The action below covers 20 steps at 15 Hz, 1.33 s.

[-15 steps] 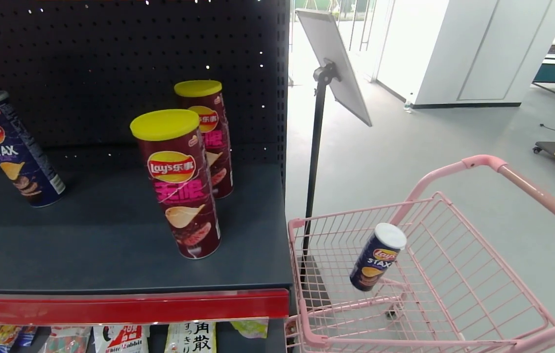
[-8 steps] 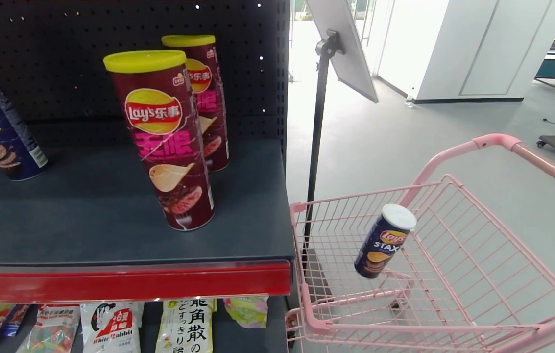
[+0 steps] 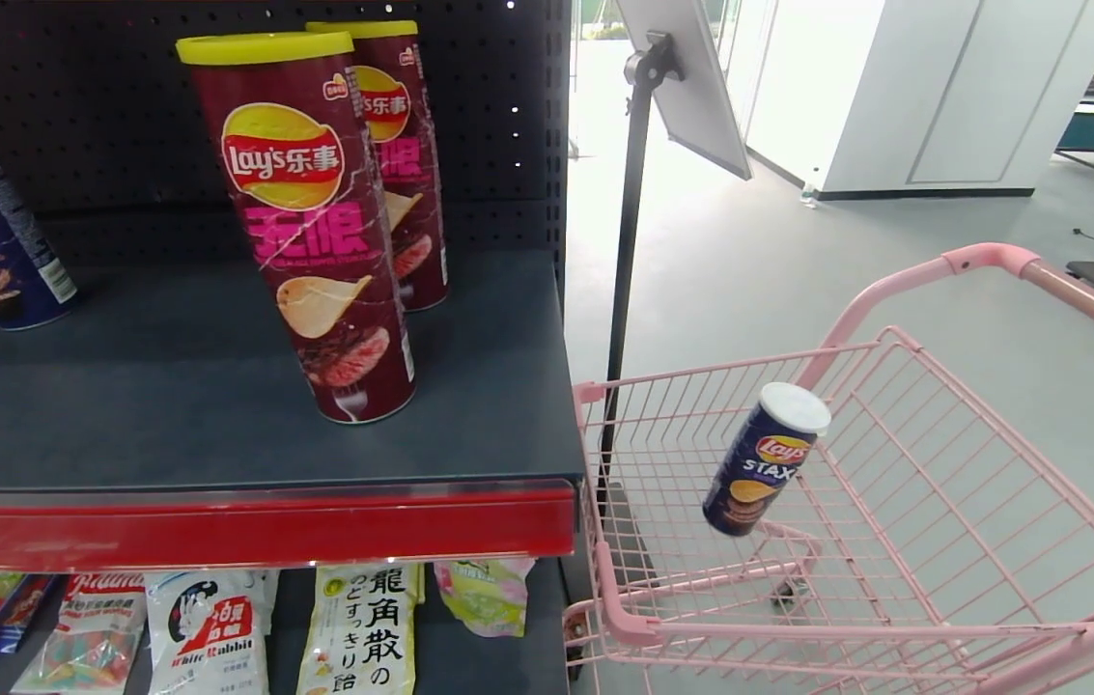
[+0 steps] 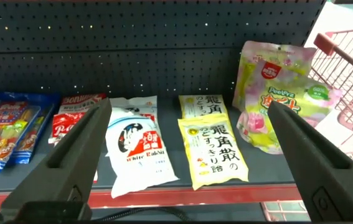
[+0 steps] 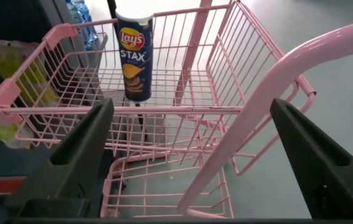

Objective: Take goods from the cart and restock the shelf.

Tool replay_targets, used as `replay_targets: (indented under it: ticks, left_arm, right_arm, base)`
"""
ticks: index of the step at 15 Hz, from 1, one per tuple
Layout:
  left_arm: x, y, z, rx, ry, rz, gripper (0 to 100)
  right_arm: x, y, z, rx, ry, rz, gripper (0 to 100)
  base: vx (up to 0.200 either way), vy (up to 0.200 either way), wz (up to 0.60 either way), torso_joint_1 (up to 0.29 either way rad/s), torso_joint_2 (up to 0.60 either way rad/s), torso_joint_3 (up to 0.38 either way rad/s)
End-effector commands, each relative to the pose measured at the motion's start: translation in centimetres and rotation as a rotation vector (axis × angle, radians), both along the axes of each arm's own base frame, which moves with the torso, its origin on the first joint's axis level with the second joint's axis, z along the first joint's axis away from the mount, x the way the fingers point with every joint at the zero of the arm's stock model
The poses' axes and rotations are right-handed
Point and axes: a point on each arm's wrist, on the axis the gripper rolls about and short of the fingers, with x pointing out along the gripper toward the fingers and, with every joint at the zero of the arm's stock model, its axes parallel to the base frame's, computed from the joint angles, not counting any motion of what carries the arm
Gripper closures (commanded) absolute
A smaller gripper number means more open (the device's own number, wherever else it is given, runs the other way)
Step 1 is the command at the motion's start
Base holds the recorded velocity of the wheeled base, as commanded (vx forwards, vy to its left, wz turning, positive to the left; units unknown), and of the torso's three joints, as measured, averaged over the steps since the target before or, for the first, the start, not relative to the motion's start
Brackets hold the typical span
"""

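The dark shelf [image 3: 170, 415] sits higher in the head view than before; probably only the camera tilted. The left gripper [image 4: 188, 104] and right gripper [image 5: 192, 102] gape empty, and the blue can [image 3: 767, 458] waits in the cart [image 3: 986, 259].

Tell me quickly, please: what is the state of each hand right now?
Left hand: open, holding nothing.
Right hand: open, holding nothing.
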Motion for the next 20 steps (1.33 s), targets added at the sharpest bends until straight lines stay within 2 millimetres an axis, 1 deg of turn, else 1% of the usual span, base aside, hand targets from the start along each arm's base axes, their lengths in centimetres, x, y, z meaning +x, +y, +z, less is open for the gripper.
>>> replay_targets:
  ticks: [1,5,6,7,8,9,10,12,13,14,15,16,17,18,19,20]
  left_arm:
    - [0.0,0.0,0.0,-0.001,0.001,0.001,0]
    - [0.0,0.0,0.0,-0.002,0.001,0.001,0]
    - [0.0,0.0,0.0,-0.001,0.001,0.001,0]
    - [0.0,0.0,0.0,-0.002,0.001,0.001,0]
    - [0.0,0.0,0.0,-0.002,0.001,0.001,0]
    - [0.0,0.0,0.0,-0.002,0.001,0.001,0]
    - [0.0,0.0,0.0,-0.002,0.001,0.001,0]
    - [0.0,0.0,0.0,-0.002,0.001,0.001,0]
    - [0.0,0.0,0.0,-0.002,0.001,0.001,0]
    - [0.0,0.0,0.0,-0.002,0.001,0.001,0]
    - [0.0,0.0,0.0,-0.002,0.001,0.001,0]
    - [0.0,0.0,0.0,-0.002,0.001,0.001,0]
    - [0.0,0.0,0.0,-0.002,0.001,0.001,0]
    - [0.0,0.0,0.0,-0.002,0.001,0.001,0]
    - [0.0,0.0,0.0,-0.002,0.001,0.001,0]
    - [0.0,0.0,0.0,-0.002,0.001,0.001,0]
  right_arm:
    - [0.0,0.0,0.0,-0.001,0.004,0.004,0]
    - [0.0,0.0,0.0,-0.007,-0.003,0.022,0]
    - [-0.4,0.1,2.4,-0.027,-0.081,0.049,0]
    - [-0.3,0.1,5.5,-0.046,-0.082,0.091,0]
    - [0.9,0.2,8.7,-0.052,-0.057,0.108,0]
    - [1.5,0.2,11.3,-0.046,-0.074,0.112,0]
    - [2.6,0.2,13.5,-0.045,-0.071,0.128,0]
    - [4.8,0.6,17.7,-0.052,-0.079,0.273,0]
    - [5.7,0.8,18.6,-0.055,-0.071,0.296,0]
    - [8.2,1.0,20.4,-0.057,-0.054,0.318,0]
    - [10.2,1.2,21.3,-0.052,-0.047,0.323,0]
    - [12.0,1.4,21.5,-0.058,-0.043,0.345,0]
    - [14.0,1.4,21.0,-0.062,0.004,0.365,0]
    - [14.9,1.2,20.6,-0.067,0.031,0.369,0]
    - [16.8,0.2,19.6,-0.104,0.089,0.369,0]
    - [19.1,-1.5,18.0,-0.186,0.152,0.395,0]
  base:
    - [0.000,0.000,0.00,0.000,0.00,0.000]
    - [0.000,0.000,0.00,0.000,0.00,0.000]
    - [0.000,0.000,0.00,0.000,0.00,0.000]
    - [0.000,0.000,0.00,0.000,0.00,0.000]
    - [0.000,0.000,0.00,0.000,0.00,0.000]
    - [0.000,0.000,0.00,0.000,0.00,0.000]
    - [0.000,0.000,0.00,0.000,0.00,0.000]
    - [0.000,0.000,0.00,0.000,0.00,0.000]
    - [0.000,0.000,0.00,0.000,0.00,0.000]
    - [0.000,0.000,0.00,0.000,0.00,0.000]
    - [0.000,0.000,0.00,0.000,0.00,0.000]
    - [0.000,0.000,0.00,0.000,0.00,0.000]
    - [0.000,0.000,0.00,0.000,0.00,0.000]
    - [0.000,0.000,0.00,0.000,0.00,0.000]
    - [0.000,0.000,0.00,0.000,0.00,0.000]
    - [0.000,0.000,0.00,0.000,0.00,0.000]
